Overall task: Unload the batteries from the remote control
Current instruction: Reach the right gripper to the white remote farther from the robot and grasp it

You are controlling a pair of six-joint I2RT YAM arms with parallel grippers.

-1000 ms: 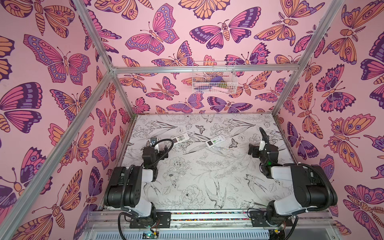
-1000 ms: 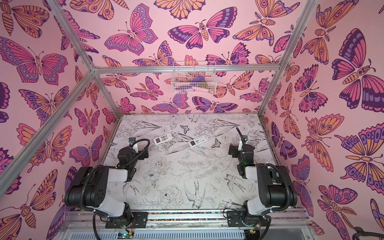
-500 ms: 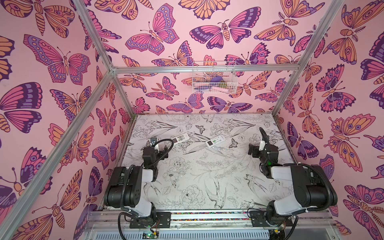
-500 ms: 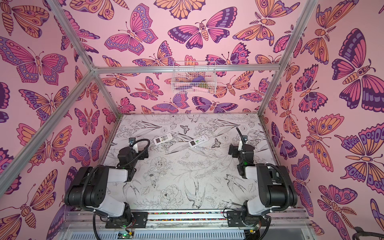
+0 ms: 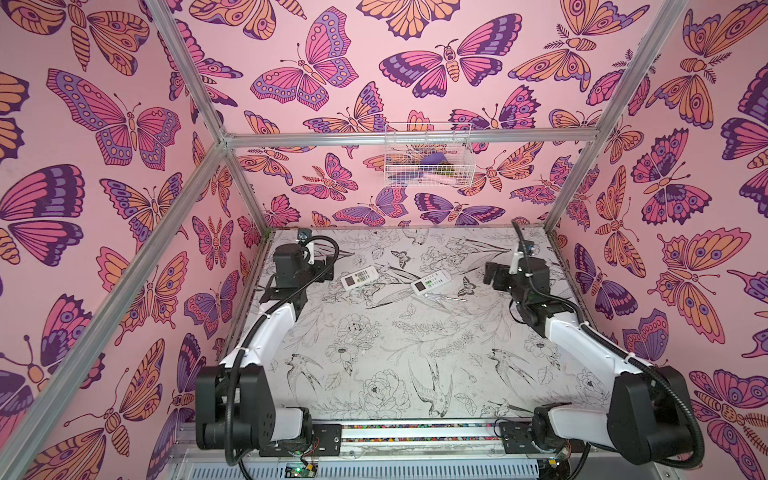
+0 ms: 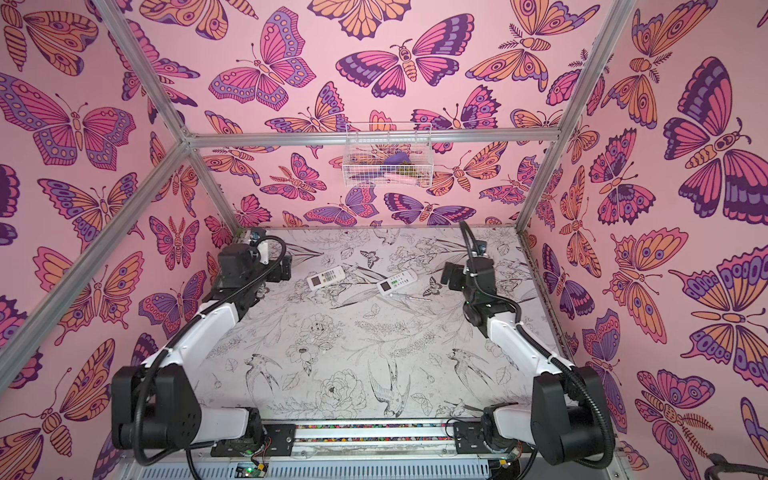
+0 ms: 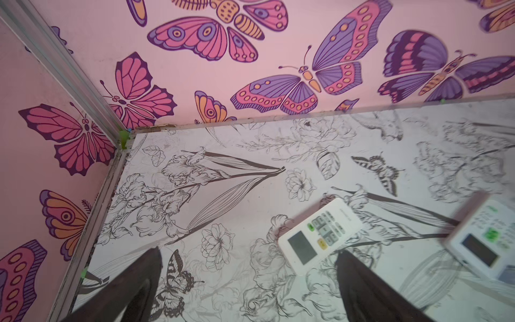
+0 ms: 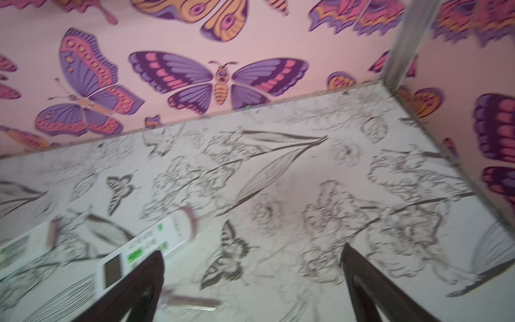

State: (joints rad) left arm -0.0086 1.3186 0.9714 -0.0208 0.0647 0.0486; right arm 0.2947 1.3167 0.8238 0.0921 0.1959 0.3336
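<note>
As left tool [image 7: 248, 251] gapes empty, right tool [image 8: 250, 249] matches.

You see pink wall panels [image 5: 365, 58]: purple, magenta, orange butterfly print | white tabletop [image 5: 415, 353]: black line-drawn flowers, birds | white plastic remote [image 5: 360, 277]: grey screen, yellow button | other white remote [image 5: 431, 283]: green buttons

arms [image 5: 272, 332]: white links, black joints | cables [image 5: 230, 395]: black ribbed hose, white ties | fingers [image 7: 131, 287]: dark, tapered
</note>
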